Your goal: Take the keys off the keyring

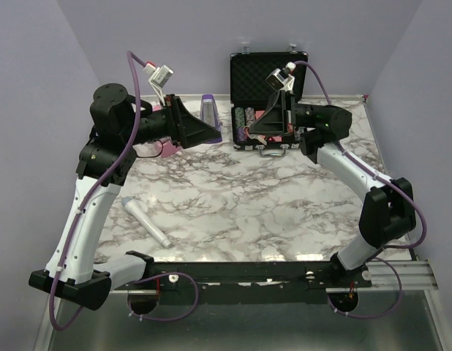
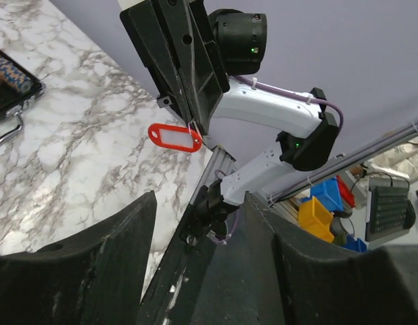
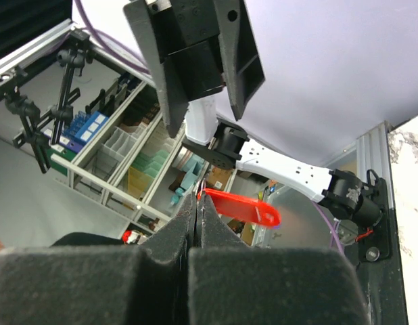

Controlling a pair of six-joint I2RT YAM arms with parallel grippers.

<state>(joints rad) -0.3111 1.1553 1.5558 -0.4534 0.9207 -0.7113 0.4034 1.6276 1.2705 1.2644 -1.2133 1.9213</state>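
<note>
The keyring is a bright red oblong tag (image 2: 175, 137) on a thin metal ring (image 2: 193, 128). It hangs in the air from the tips of my right gripper (image 3: 198, 203), which is shut on the ring, with the red tag (image 3: 244, 207) sticking out sideways. A silver key shows on the ring. My left gripper (image 2: 199, 203) faces the right one a short way off, open, with nothing between its fingers. From above, the left gripper (image 1: 215, 134) and right gripper (image 1: 249, 137) point at each other over the back of the marble table (image 1: 233, 212).
An open black case (image 1: 268, 69) with poker chip stacks (image 1: 245, 117) stands at the back, just behind the right gripper. A purple-topped container (image 1: 209, 110) is behind the left gripper. A white tube (image 1: 145, 221) lies front left on the table.
</note>
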